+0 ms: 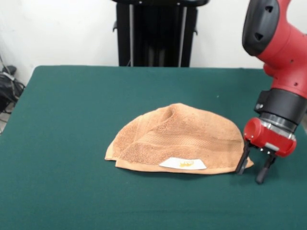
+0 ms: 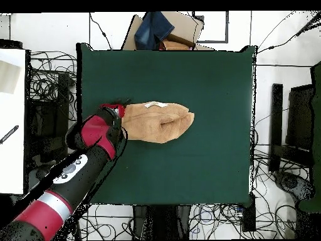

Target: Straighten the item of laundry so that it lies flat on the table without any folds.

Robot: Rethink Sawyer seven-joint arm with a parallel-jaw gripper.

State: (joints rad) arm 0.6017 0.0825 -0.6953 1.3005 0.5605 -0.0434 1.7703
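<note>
The item of laundry (image 1: 177, 139), an orange-tan terry towel, lies folded over in a half-round shape in the middle of the dark green table (image 1: 72, 110). Its white label with a yellow mark (image 1: 183, 164) faces up along the near edge. A crease runs up its middle. My gripper (image 1: 252, 172) hangs at the towel's right corner, open, one finger (image 1: 242, 162) touching or just over the corner and the other finger beside it on the felt. In the overhead view the towel (image 2: 158, 121) sits left of centre on the table (image 2: 200, 163), and the gripper (image 2: 119, 111) is at its left end.
The red and black arm (image 1: 283, 57) comes down at the right side of the front view. A black stand (image 1: 156, 33) rises behind the table. Cables and boxes (image 2: 164, 31) lie around the table on the floor.
</note>
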